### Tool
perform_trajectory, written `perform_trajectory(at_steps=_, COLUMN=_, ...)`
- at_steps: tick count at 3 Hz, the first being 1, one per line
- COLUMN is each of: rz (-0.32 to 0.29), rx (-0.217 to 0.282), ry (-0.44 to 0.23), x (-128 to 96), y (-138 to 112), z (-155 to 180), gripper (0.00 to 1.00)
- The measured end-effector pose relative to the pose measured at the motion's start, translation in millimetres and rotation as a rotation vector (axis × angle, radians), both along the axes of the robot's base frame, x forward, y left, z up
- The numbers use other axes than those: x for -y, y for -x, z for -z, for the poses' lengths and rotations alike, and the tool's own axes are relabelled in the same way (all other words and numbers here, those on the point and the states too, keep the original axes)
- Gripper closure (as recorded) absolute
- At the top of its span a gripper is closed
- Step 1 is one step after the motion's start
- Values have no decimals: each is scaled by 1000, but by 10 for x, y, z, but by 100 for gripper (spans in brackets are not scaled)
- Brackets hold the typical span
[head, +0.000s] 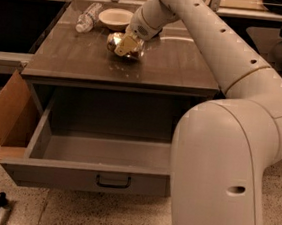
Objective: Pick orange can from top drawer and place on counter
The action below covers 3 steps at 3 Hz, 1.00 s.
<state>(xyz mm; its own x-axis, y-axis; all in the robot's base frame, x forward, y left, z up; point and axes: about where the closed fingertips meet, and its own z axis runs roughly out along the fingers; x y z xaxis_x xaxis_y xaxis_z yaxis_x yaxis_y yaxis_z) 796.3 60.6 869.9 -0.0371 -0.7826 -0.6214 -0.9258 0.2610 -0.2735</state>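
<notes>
Orange metal is glinting where your gripper (126,46) is releasing the can (114,41) just over the table (80,65), so letting go while it is tilting risks it rolling toward the bowl (115,18).

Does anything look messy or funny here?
Yes. The shiny orange-gold metal can at the gripper on the glossy grey-brown counter looks dented and creased. A clear plastic bottle lies tipped on its side at the counter's back left. The wide grey metal drawer stands pulled open.
</notes>
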Motion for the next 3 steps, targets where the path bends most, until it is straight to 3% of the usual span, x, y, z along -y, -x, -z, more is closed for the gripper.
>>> perform_trajectory(at_steps=1, rz=12, rx=-14, ry=5, x=12, y=-41, z=49, gripper=0)
perform_trajectory(at_steps=2, rz=48, rx=-16, ry=12, x=157, y=-62, z=48, gripper=0)
perform_trajectory(at_steps=3, rz=120, rx=-2, ry=7, x=506, y=1, z=-43, gripper=0)
